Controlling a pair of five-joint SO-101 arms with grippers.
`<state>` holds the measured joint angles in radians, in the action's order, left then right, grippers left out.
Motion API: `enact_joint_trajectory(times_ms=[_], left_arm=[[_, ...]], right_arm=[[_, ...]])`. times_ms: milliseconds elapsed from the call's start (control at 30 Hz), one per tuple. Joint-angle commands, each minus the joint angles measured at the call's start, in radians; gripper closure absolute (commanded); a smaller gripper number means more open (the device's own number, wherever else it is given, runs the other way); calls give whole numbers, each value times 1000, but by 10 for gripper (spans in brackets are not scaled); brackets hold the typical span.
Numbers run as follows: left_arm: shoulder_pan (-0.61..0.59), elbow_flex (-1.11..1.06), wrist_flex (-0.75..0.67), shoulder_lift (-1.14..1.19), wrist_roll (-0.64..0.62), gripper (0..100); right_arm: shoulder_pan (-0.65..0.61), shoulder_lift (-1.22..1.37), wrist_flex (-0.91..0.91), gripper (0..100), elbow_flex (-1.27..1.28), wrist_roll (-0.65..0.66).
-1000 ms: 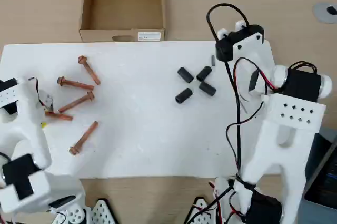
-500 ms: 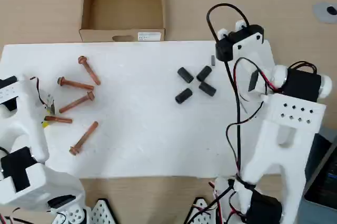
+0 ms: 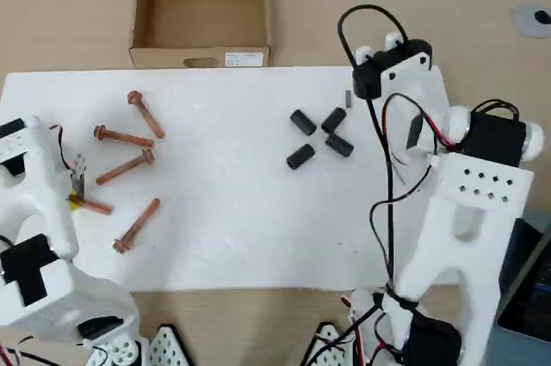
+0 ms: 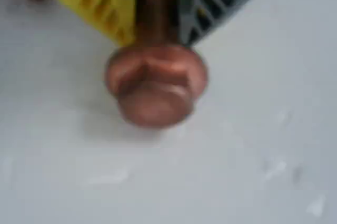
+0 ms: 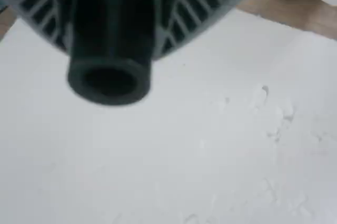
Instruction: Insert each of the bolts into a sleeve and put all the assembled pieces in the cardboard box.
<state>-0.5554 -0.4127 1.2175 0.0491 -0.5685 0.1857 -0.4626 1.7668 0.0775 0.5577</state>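
The left gripper (image 3: pixel 77 194) has pulled its bolt (image 3: pixel 93 206) a little toward the near edge of the table (image 3: pixel 232 220), close to the left edge. From above, four more bolts (image 3: pixel 125 167) lie near it. Four loose sleeves (image 3: pixel 302 122) lie nearer the right edge, and the cardboard box (image 3: pixel 200 58) sits at the far edge. In the left wrist view, the gripper is clamped on the bolt's brown shaft, with the round head low over the table. In the right wrist view, the right gripper (image 5: pixel 113 8) is clamped on a black sleeve (image 5: pixel 109 79), with its open hole showing. The joining step is in hand. Next, I think the bolt's tip must line up with that hole.
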Motion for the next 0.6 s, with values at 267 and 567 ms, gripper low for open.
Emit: enact_joint_trajectory(times_ms=[267,567], left_arm=[[169,224,287,-493,163,997],[328,49,311,-955,292,997]], right_arm=[[10,-348,21,988,61,8],[7,-611,14,988,202,0]])
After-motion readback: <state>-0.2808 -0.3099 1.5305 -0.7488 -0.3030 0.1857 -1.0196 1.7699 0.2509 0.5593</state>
